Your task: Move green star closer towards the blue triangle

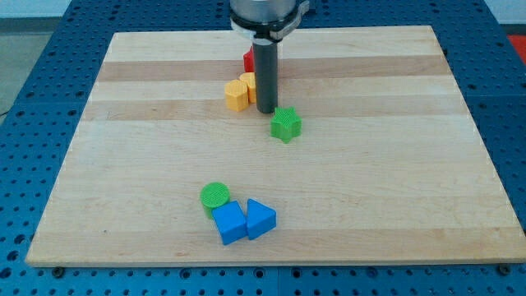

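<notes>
**Bystanders on the tabletop**

A pale wooden tabletop [148, 164] is seen resting on a blue perforated base [33, 49]. Near the view's bottom, a green cylinder [215, 195] is set touching a blue cube [230, 222] just below it. Toward the view's top, two yellow blocks [237, 94], shapes unclear, are placed side by side. A red block [247, 61] is partly hidden just above them.

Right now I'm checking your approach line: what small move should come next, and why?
Probably a short push toward the view's bottom and slightly left. My tip sits just above-left of the green star, and the blue triangle lies well below it beside the blue cube, so pushing from this side should carry the star that way.
</notes>
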